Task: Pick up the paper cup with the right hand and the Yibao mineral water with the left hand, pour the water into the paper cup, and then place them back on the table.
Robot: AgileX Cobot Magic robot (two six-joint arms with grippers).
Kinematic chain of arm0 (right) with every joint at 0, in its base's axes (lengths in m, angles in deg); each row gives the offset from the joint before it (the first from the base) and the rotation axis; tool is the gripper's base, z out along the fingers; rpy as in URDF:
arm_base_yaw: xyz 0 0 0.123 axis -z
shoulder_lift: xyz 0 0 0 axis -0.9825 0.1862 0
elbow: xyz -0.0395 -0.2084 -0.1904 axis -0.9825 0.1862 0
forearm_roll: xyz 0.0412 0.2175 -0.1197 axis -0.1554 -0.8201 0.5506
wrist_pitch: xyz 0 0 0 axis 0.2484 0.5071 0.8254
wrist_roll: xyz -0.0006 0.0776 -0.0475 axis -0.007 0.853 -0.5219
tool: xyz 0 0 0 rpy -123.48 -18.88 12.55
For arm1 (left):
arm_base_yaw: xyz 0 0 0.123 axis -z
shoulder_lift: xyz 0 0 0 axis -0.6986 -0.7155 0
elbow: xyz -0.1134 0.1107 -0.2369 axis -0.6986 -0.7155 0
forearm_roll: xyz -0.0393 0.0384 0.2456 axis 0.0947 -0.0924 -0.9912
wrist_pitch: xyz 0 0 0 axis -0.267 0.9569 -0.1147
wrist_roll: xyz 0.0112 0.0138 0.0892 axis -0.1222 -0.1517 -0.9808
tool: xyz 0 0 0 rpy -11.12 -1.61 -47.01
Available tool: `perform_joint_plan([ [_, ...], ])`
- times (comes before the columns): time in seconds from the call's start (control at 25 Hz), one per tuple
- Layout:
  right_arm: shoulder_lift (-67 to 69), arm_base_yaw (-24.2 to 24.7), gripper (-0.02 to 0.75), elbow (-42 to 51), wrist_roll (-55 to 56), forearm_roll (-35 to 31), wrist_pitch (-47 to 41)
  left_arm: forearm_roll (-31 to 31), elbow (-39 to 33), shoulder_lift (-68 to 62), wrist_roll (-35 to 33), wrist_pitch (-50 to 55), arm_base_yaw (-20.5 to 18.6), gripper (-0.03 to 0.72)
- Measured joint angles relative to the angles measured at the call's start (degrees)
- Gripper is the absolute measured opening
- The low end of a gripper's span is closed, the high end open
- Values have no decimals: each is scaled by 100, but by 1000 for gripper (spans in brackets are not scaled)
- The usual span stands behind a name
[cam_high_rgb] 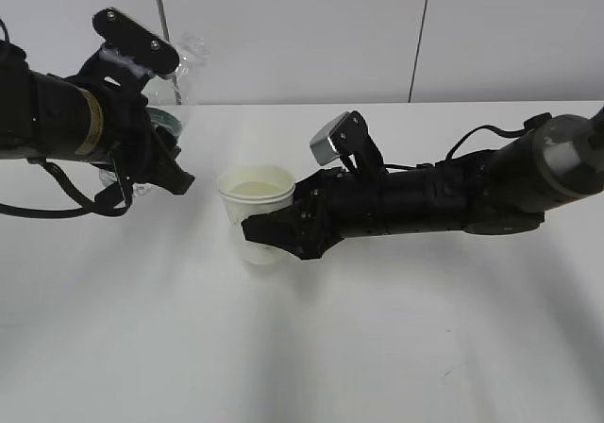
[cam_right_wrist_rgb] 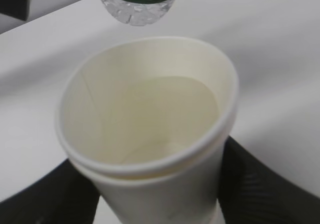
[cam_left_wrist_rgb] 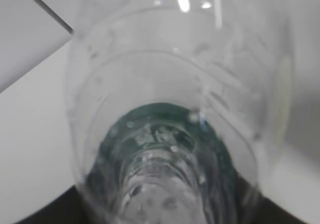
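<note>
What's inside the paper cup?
The right wrist view shows clear water partway up inside the paper cup, held by the right claw. The cup's cream bottom shows through the water. Nothing else is visible inside.

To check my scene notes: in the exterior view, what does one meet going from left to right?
Left black gripper holding the clear plastic Yibao mineral water → small off-white paper cup → right black gripper clamping that cup.

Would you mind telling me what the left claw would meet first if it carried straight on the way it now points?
Probably the paper cup: the left claw, shut on the Yibao mineral water, points right and slightly down toward it. Depth is unclear, so it might pass behind.
</note>
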Motion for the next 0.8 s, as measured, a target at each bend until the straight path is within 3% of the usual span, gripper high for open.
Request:
perform_joint_plan([
  [0.44,0,0,509,0,2,-96,0,541,0,0,39,-1320,-773,321],
  [0.8,0,0,508,0,-240,-496,0,559,0,-85,39,-2812,-1402,321],
])
